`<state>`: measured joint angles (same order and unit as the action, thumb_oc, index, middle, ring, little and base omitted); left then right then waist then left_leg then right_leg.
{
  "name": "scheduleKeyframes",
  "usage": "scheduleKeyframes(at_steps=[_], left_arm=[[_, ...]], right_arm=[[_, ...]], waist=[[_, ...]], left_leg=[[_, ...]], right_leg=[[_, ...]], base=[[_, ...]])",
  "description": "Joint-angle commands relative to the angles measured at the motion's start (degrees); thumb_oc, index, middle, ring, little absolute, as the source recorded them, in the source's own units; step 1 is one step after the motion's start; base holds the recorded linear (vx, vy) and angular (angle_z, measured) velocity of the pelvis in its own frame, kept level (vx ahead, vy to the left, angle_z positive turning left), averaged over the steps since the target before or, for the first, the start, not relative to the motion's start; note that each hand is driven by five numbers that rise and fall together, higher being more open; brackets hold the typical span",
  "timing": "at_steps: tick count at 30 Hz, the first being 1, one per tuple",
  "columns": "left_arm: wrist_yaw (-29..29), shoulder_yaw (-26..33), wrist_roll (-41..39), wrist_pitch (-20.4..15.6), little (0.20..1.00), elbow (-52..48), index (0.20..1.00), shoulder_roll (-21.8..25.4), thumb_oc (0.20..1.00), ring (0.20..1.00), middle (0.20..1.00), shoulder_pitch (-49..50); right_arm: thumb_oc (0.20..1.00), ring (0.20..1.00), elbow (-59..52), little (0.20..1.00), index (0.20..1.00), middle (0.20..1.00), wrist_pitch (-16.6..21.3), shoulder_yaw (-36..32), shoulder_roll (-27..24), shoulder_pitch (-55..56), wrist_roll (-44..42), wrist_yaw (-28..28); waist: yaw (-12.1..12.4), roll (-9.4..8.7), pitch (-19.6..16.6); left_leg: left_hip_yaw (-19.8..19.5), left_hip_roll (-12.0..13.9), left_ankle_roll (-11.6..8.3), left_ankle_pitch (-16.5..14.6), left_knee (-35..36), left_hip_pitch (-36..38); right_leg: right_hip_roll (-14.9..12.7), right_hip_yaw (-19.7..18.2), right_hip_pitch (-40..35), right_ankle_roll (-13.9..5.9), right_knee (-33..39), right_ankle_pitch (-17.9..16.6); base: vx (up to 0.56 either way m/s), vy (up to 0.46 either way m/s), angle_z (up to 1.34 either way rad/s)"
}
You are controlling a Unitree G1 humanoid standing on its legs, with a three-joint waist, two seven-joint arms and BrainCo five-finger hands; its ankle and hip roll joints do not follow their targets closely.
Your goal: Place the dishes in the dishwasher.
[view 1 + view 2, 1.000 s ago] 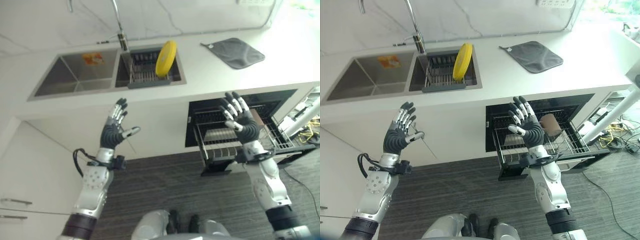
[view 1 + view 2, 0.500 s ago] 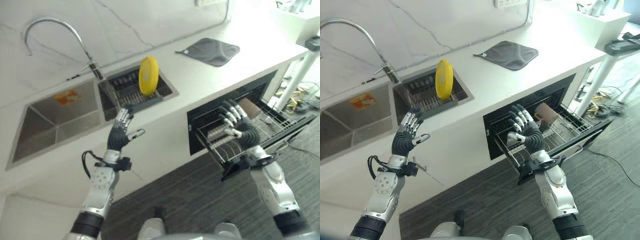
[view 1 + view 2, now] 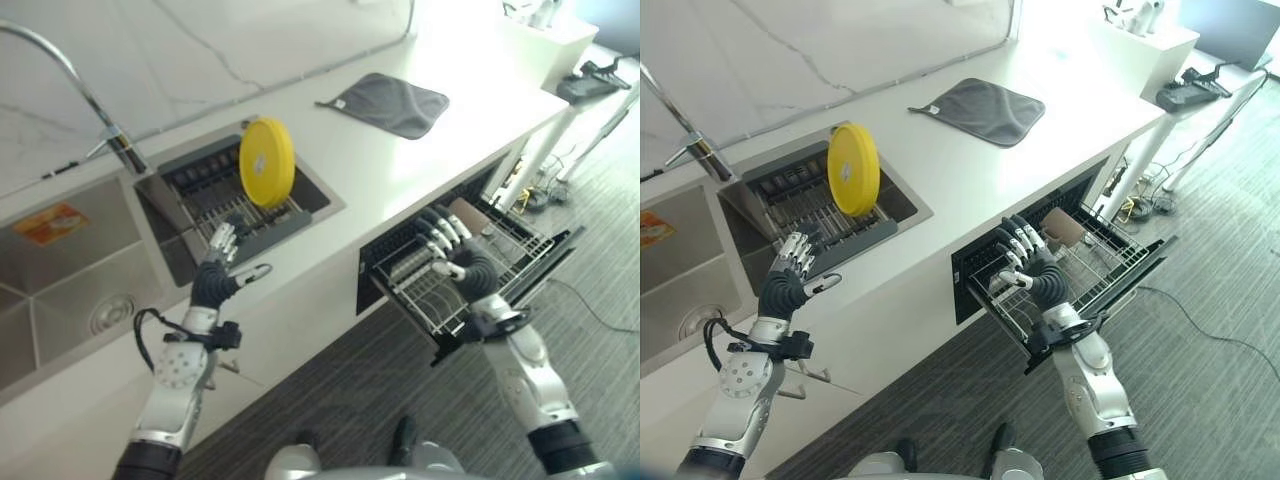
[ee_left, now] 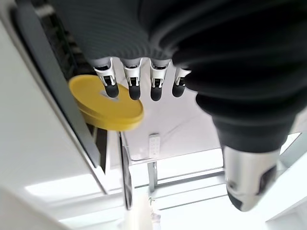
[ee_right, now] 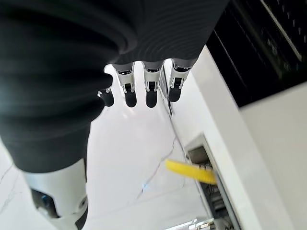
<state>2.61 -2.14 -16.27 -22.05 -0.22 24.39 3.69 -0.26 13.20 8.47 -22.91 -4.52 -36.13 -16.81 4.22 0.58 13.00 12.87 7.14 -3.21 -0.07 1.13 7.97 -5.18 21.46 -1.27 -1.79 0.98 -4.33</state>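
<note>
Standing on edge in the sink rack (image 3: 232, 200): yellow plate (image 3: 267, 162). Hovering just short of it, fingers spread and empty: left hand (image 3: 213, 279). Hanging relaxed over the pulled-out dishwasher rack (image 3: 500, 262): right hand (image 3: 458, 256), gripping nothing.

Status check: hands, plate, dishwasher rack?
Left hand open, empty, short of yellow plate upright in sink rack. Right hand open over pulled-out dishwasher rack. Path clear.

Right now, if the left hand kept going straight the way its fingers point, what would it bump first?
Probably the yellow plate standing in the sink rack. The open left hand points towards it, though the rack's near edge may come first; depth is hard to judge.
</note>
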Motion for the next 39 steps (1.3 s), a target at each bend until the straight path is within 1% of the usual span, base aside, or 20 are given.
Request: scheduleKeyframes(at_steps=[1, 3, 6, 8, 9, 10, 12, 13, 15, 17, 18, 22, 24, 26, 29, 32, 35, 37, 38, 39], left_arm=[[1.9, 0.4, 1.4, -3.8, 1.0, -2.9, 1.0, 1.0, 1.0, 1.0, 1.0, -1.5], [2.1, 0.2, 1.2, -4.2, 1.0, -2.2, 1.0, 0.5, 1.0, 1.0, 1.0, -1.4], [1.8, 0.4, 1.4, -4.9, 1.0, -1.5, 1.0, 0.0, 1.0, 1.0, 1.0, -1.2], [1.5, 0.4, 1.1, -5.4, 1.0, -1.2, 1.0, -0.1, 1.0, 1.0, 1.0, -1.0], [0.8, 0.3, 0.8, -5.6, 1.0, -1.4, 1.0, -0.3, 1.0, 1.0, 1.0, -0.5], [0.6, 0.2, 0.8, -5.8, 1.0, -1.4, 1.0, -0.4, 1.0, 1.0, 1.0, -0.3], [0.0, 0.2, 0.6, -5.9, 1.0, -1.6, 1.0, -0.3, 1.0, 1.0, 1.0, 0.4], [0.0, 0.1, 0.6, -5.7, 1.0, -1.5, 1.0, -0.5, 1.0, 1.0, 1.0, 0.3], [0.6, -0.8, 0.9, -5.2, 1.0, -0.4, 1.0, -0.6, 1.0, 1.0, 1.0, -1.2], [0.9, -1.2, 0.9, -4.6, 1.0, 0.0, 1.0, -0.5, 1.0, 1.0, 1.0, -2.1], [0.7, -1.0, 0.9, -4.4, 1.0, 0.2, 1.0, -0.5, 1.0, 1.0, 1.0, -2.0], [0.5, -0.6, 0.3, -3.8, 1.0, -0.6, 1.0, -0.2, 1.0, 1.0, 1.0, -1.1], [0.4, -0.7, 0.2, -4.0, 1.0, -0.7, 1.0, 0.0, 1.0, 1.0, 1.0, -0.8], [0.5, -0.9, 0.3, -3.8, 1.0, -0.9, 1.0, 0.1, 1.0, 1.0, 1.0, -0.9], [0.4, -1.2, 0.1, -3.2, 1.0, -1.2, 1.0, 0.3, 1.0, 1.0, 1.0, -0.9], [0.0, -1.7, 0.1, -2.5, 1.0, -1.4, 1.0, 0.8, 1.0, 1.0, 1.0, -0.8], [-0.5, -2.3, 0.1, -1.6, 1.0, -1.6, 1.0, 1.5, 1.0, 1.0, 1.0, -1.0], [-1.0, -2.4, -0.1, -1.9, 1.0, -1.4, 1.0, 2.0, 1.0, 1.0, 1.0, -0.9], [-1.6, -2.4, -0.4, -2.0, 1.0, -1.4, 1.0, 2.2, 1.0, 1.0, 1.0, -0.8], [-2.2, -2.6, -0.4, -2.4, 1.0, -1.4, 1.0, 2.5, 1.0, 1.0, 1.0, -0.6]], right_arm=[[1.0, 1.0, -3.3, 1.0, 1.0, 1.0, 3.3, -0.5, -0.5, -3.7, -0.9, -1.1], [1.0, 1.0, -3.6, 1.0, 1.0, 1.0, 2.9, -0.6, -0.8, -3.9, -0.7, -1.3], [1.0, 1.0, -3.9, 1.0, 1.0, 1.0, 2.3, -0.7, -0.8, -3.6, -0.6, -1.8], [1.0, 1.0, -4.1, 1.0, 1.0, 1.0, 1.9, -0.6, -0.9, -3.6, 0.0, -2.2], [1.0, 1.0, -4.0, 1.0, 1.0, 1.0, 2.2, -0.3, -1.0, -3.6, 0.8, -2.1], [1.0, 1.0, -3.9, 1.0, 1.0, 1.0, 2.2, -0.2, -0.9, -3.6, 1.3, -1.8], [1.0, 1.0, -4.0, 1.0, 1.0, 1.0, 2.3, 1.0, 0.1, -3.6, 3.0, -1.3], [1.0, 1.0, -4.0, 1.0, 1.0, 1.0, 2.3, 1.3, 0.4, -3.4, 3.6, -1.5], [1.0, 1.0, -4.6, 1.0, 1.0, 1.0, 1.6, 2.1, 0.1, -3.6, 3.4, -1.7], [1.0, 1.0, -5.2, 1.0, 1.0, 1.0, 1.6, 2.5, -0.1, -3.0, 2.7, -2.3], [1.0, 1.0, -5.4, 1.0, 1.0, 1.0, 1.6, 2.6, -0.2, -2.7, 2.6, -2.5], [1.0, 1.0, -5.5, 1.0, 1.0, 1.0, 2.1, 2.9, -0.7, -3.3, 2.0, -1.9], [1.0, 1.0, -4.5, 1.0, 1.0, 1.0, 1.8, 3.6, -0.4, -5.4, 2.0, -0.8], [1.0, 1.0, -3.6, 1.0, 1.0, 1.0, 1.4, 4.6, 0.2, -7.1, 2.9, 0.1], [1.0, 1.0, -2.3, 1.0, 1.0, 1.0, 0.8, 6.1, 0.8, -9.8, 4.4, 1.4], [1.0, 1.0, -0.7, 1.0, 1.0, 1.0, -0.3, 7.2, 1.4, -13.7, 4.0, 3.9], [1.0, 1.0, 1.0, 1.0, 1.0, 1.0, -2.4, 7.2, 2.0, -18.3, 1.5, 5.1], [1.0, 1.0, 1.8, 1.0, 1.0, 1.0, -2.5, 7.1, 2.3, -20.4, 1.1, 6.4], [1.0, 1.0, 2.3, 1.0, 1.0, 1.0, -2.9, 7.1, 2.5, -21.7, -0.3, 6.9], [1.0, 1.0, 3.0, 1.0, 1.0, 1.0, -3.8, 7.1, 3.2, -23.1, -4.4, 7.4]], waist=[[0.8, 0.39, -1.7], [0.6, 0.27, -1.6], [0.4, 0.05, -1.8], [0.2, -0.39, -1.7], [0.6, -0.5, -1.2], [0.6, -0.27, -1.0], [1.1, 1.16, -0.6], [1.1, 1.4, -0.4], [0.6, 1.39, -1.0], [0.6, 1.36, -1.3], [0.7, 1.31, -1.6], [2.2, 1.11, -1.5], [3.5, 1.09, -1.5], [4.3, 1.06, -1.6], [5.4, 1.03, -1.9], [7.0, 1.07, -2.4], [8.4, 1.02, -2.8], [9.2, 0.99, -2.6], [9.7, 0.99, -2.6], [10.3, 1.02, -2.5]], left_leg=[[-5.7, -1.0, -1.21, 3.0, -2.3, -7.9], [-5.1, 0.3, -2.14, 3.8, -2.9, -8.9], [-4.6, 0.7, -2.26, 3.3, -4.1, -9.1], [-4.4, 0.0, -1.86, 2.3, -7.9, -9.9], [-5.0, -0.7, -1.61, 2.4, -12.6, -12.3], [-4.8, -0.3, -1.71, 2.9, -12.1, -12.5], [-5.2, 2.1, -3.59, 8.9, -6.4, -12.7], [-4.9, 3.1, -3.91, 9.8, -5.8, -12.9], [-2.5, 4.3, -3.89, 9.1, -2.8, -11.7], [-2.0, 4.4, -3.84, 8.8, -1.9, -11.1], [-1.6, 4.1, -3.54, 7.8, -1.8, -10.4], [-4.0, 1.8, -2.8, 5.1, -2.6, -8.9], [-6.3, 0.1, -2.22, 3.2, -4.3, -8.7], [-7.3, -0.8, -1.78, 2.5, -4.9, -8.6], [-8.3, -1.8, -1.32, 1.7, -5.2, -8.0], [-8.4, -1.8, -1.17, 1.7, -4.2, -7.2], [-8.0, -1.5, -1.24, 2.0, -3.3, -6.8], [-8.2, -1.5, -1.22, 1.9, -3.0, -6.4], [-8.3, -1.6, -1.18, 1.9, -2.8, -6.3], [-8.5, -1.6, -1.09, 2.0, -2.5, -6.1]], right_leg=[[-0.7, -2.7, -2.4, -2.66, -4.7, 7.6], [-0.2, -2.4, -2.9, -2.13, -3.3, 7.2], [0.1, -2.1, -2.9, -1.72, -2.6, 7.1], [0.2, -2.2, -2.8, -1.14, -2.5, 7.0], [0.6, -2.5, -3.0, -0.66, -2.5, 6.9], [0.8, -2.5, -3.1, -0.62, -2.6, 6.9], [1.9, -2.7, -4.5, -0.78, -2.6, 7.7], [1.7, -2.5, -5.1, -0.79, -3.0, 8.1], [0.5, -1.0, -5.5, -1.24, -3.2, 8.6], [-0.2, 0.0, -5.6, -1.53, -3.9, 8.9], [-1.0, 1.0, -5.4, -1.82, -4.6, 9.0], [-1.9, 1.6, -5.1, -2.0, -6.2, 9.6], [-2.1, 1.4, -4.5, -1.72, -7.4, 10.0], [-2.2, 1.4, -4.2, -1.65, -7.7, 9.9], [-2.3, 1.5, -4.5, -1.66, -7.9, 9.9], [-2.6, 2.7, -5.4, -1.8, -7.5, 9.8], [-3.0, 4.3, -6.4, -1.98, -6.7, 9.5], [-3.1, 4.8, -7.0, -2.07, -6.5, 9.5], [-3.2, 5.1, -7.2, -2.11, -6.3, 9.4], [-3.2, 5.5, -7.4, -2.19, -6.1, 9.3]], base=[[0.02, -0.116, -0.19], [0.02, -0.169, -0.09], [0.01, -0.115, 0.01], [0.02, -0.115, 0.06], [0.05, -0.08, 0.09], [0.12, 0.018, 0.2], [0.19, 0.151, 0.3], [0.16, 0.153, 0.12], [0.11, 0.184, -0.03], [0.09, 0.154, 0.06], [0.08, 0.097, 0.12], [0.06, 0.06, -0.01], [0.04, 0.044, 0.16], [0.03, 0.03, 0.29], [0.05, 0.037, 0.19], [0.07, 0.058, 0.11], [0.06, 0.04, 0.12], [0.05, 0.023, 0.17], [0.05, 0.023, 0.23], [0.05, 0.033, 0.21]])
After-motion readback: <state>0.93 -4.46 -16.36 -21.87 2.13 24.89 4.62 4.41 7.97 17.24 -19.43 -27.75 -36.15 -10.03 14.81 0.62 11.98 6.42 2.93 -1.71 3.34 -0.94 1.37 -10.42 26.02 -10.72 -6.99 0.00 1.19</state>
